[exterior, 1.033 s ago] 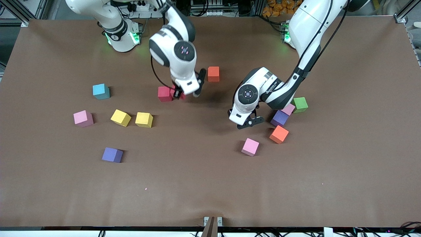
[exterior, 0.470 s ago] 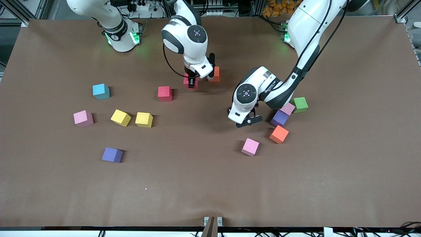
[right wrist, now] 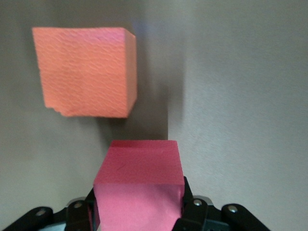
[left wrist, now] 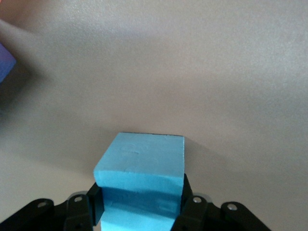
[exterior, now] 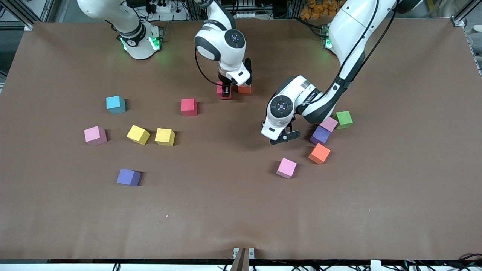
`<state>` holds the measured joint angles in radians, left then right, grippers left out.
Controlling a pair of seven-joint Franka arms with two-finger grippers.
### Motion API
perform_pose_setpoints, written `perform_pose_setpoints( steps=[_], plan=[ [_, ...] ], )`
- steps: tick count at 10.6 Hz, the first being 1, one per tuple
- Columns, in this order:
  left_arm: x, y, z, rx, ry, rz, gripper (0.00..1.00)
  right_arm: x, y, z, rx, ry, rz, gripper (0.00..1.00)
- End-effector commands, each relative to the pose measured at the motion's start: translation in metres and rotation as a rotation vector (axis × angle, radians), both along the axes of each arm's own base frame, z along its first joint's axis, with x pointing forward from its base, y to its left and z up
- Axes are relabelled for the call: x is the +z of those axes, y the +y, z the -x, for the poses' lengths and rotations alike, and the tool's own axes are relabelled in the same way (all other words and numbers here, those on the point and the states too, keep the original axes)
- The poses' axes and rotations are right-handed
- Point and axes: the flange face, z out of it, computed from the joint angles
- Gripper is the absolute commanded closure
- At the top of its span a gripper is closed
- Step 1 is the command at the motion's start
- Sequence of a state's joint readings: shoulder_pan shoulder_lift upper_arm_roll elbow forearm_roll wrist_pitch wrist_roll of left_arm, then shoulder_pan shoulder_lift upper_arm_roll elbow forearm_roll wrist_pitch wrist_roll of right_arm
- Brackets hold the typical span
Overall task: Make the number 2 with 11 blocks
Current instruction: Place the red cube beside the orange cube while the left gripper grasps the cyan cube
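The right gripper (exterior: 225, 91) is lowered beside an orange cube (exterior: 244, 89), pinching a red cube (right wrist: 139, 178). The left gripper (exterior: 285, 137) is held low; a blue cube (left wrist: 142, 168) pinched in it is shown only by its wrist view.

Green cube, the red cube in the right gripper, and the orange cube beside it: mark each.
green cube (exterior: 343, 119), front view, top face
red cube (right wrist: 139, 168), right wrist view, top face
orange cube (right wrist: 86, 70), right wrist view, top face

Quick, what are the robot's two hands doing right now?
Left gripper: closed on a light blue cube.
Right gripper: closed on a red cube, beside the orange cube.
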<state>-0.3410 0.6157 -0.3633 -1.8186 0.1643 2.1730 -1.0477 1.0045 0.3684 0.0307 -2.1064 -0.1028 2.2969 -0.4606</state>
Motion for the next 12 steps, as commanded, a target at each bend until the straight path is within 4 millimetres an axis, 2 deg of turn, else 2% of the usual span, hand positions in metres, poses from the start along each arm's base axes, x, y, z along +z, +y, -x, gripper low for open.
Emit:
perform_pose_setpoints(
  steps=[1, 2, 3, 4, 6, 7, 9, 12],
  plan=[
    [0.028, 0.02, -0.008, 0.099, -0.027, -0.024, 0.87, -0.009, 0.015, 0.024, -0.039, -0.029, 0.011, 0.37],
    [0.041, 0.023, -0.005, 0.16, -0.039, -0.031, 0.87, -0.011, 0.017, 0.029, -0.042, -0.03, 0.014, 0.37],
    [0.049, 0.037, -0.006, 0.256, -0.025, -0.025, 0.87, -0.01, 0.019, 0.03, -0.041, -0.033, 0.011, 0.37],
    [0.057, 0.041, -0.002, 0.317, -0.004, -0.01, 0.87, -0.013, 0.023, 0.033, -0.033, -0.032, 0.012, 0.37],
    [0.063, 0.048, 0.017, 0.428, 0.036, 0.001, 0.89, -0.016, 0.03, 0.028, -0.032, -0.033, 0.01, 0.37],
    [0.067, 0.042, 0.032, 0.508, 0.043, 0.023, 0.92, -0.018, 0.032, 0.027, -0.03, -0.035, 0.01, 0.37],
    [0.057, 0.036, 0.072, 0.624, -0.026, 0.05, 0.92, -0.021, 0.033, 0.026, -0.029, -0.036, 0.012, 0.37],
    [0.046, 0.027, 0.096, 0.876, -0.028, 0.006, 0.92, -0.022, 0.032, 0.027, -0.029, -0.033, 0.018, 0.37]
  ],
)
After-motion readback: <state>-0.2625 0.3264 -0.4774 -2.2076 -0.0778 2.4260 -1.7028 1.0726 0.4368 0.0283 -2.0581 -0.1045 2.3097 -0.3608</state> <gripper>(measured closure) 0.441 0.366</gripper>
